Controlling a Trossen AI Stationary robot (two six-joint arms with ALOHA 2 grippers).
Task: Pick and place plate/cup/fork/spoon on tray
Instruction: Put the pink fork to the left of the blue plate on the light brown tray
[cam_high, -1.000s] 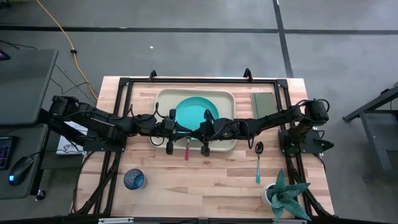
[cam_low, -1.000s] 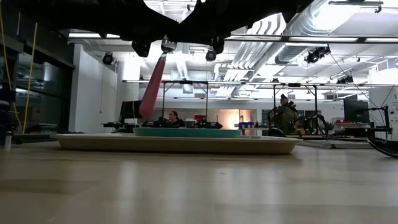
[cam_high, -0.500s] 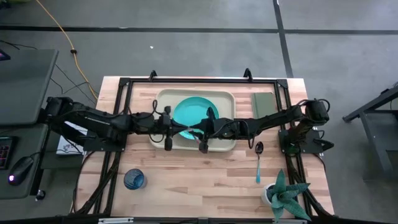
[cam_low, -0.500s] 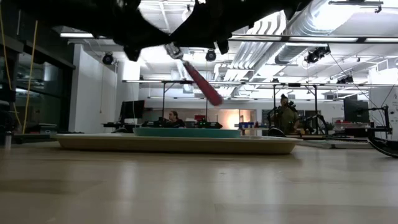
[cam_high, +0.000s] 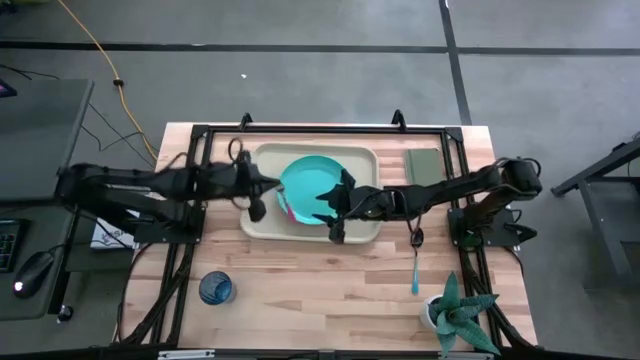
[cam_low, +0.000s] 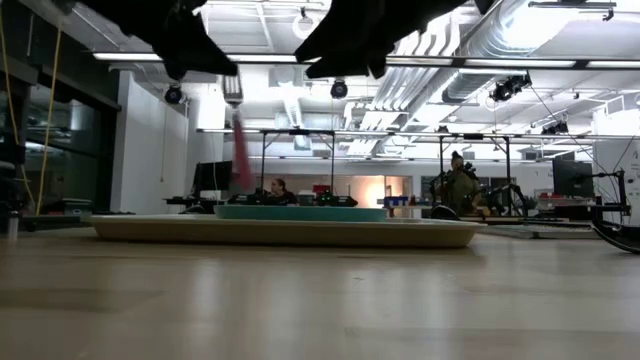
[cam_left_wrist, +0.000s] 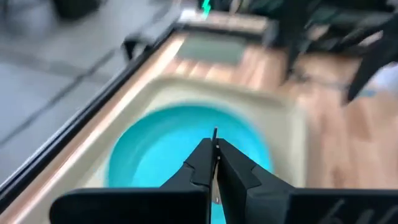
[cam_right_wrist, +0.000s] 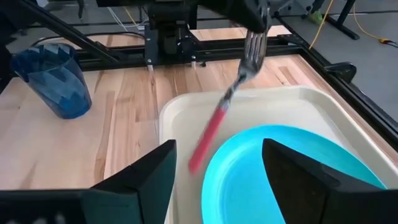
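Two grippers hang over the tray (cam_high: 262, 222). The left gripper (cam_high: 268, 186) is above the tray's left end, its fingers (cam_left_wrist: 205, 163) pinched tight on the fork (cam_right_wrist: 225, 104) by the metal tines. The red handle dangles down from that claw, slanting toward the plate's left edge; in the low view the fork (cam_low: 241, 150) hangs clear above the tray (cam_low: 280, 232), not touching it. The right wrist view shows the tines up inside the claw and the handle tip over the bare tray floor (cam_right_wrist: 180, 124) just beside the plate (cam_right_wrist: 280, 168).

The right gripper (cam_high: 331, 201) is over the plate (cam_high: 312, 180), a little toward the near rim, its fingers (cam_right_wrist: 140, 180) spread wide and holding nothing. The fork hangs straight ahead of this open claw, apart from it.

The plate lies flat in the middle of the tray, beneath and between the two claws. The left wrist view is blurred, though the plate (cam_left_wrist: 161, 143) seems to sit directly under the closed fingertips.

The cup (cam_high: 215, 289) stands on the wooden table (cam_high: 320, 300), well to the near side of the left claw, outside the tray. The spoon (cam_high: 415, 262) lies on the table off the tray's right end, behind the right claw and partly under the right arm.
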